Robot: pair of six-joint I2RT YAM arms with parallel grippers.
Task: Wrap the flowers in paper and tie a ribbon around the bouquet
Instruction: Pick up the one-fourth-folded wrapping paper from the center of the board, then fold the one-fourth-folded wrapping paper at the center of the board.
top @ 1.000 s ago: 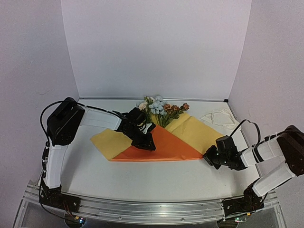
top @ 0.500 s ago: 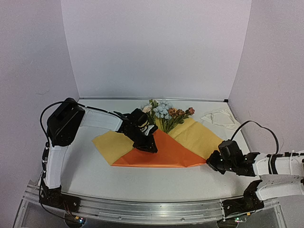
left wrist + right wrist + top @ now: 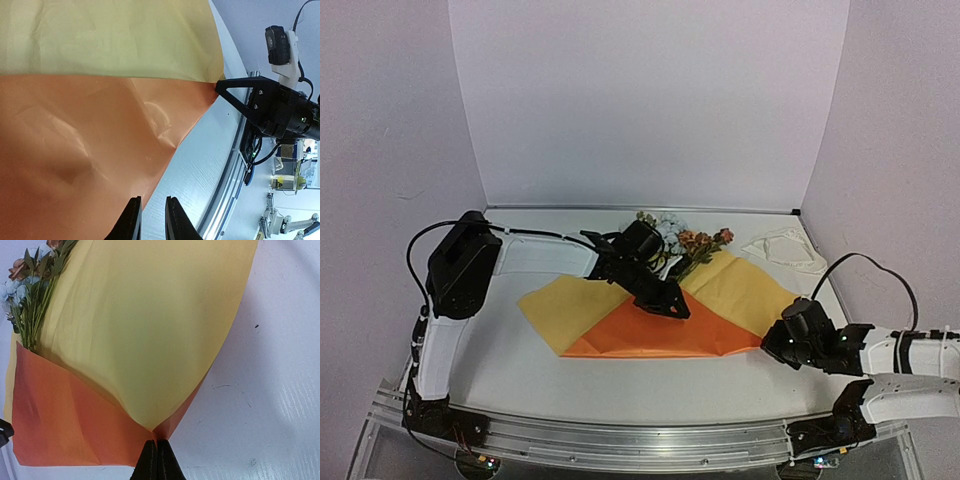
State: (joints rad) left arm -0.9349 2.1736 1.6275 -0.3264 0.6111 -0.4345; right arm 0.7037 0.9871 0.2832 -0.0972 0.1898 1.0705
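The paper point(image 3: 745, 285) lies yellow face up, with an orange flap point(image 3: 650, 335) folded over its near part. The flowers point(image 3: 692, 240) rest on it at the back, their stems going under the flap point(image 3: 60, 410). My right gripper point(image 3: 770, 343) is shut on the paper's right corner point(image 3: 156, 432), fingertips pressed together point(image 3: 156, 445). My left gripper point(image 3: 678, 308) hovers over the orange flap's edge point(image 3: 100, 150). Its jaws stand a little apart point(image 3: 150, 212), with bare table between them. The cream ribbon point(image 3: 785, 248) lies bunched at the back right.
White walls close the back and both sides. The table's metal front rail point(image 3: 640, 440) runs along the near edge, and it shows past the paper in the left wrist view point(image 3: 235, 165). The right arm's forearm point(image 3: 900, 355) lies low along the near right.
The left gripper has slid right across the orange flap. The right gripper has drawn the paper's corner right and toward the front edge. Paper and flowers shifted slightly right with it.
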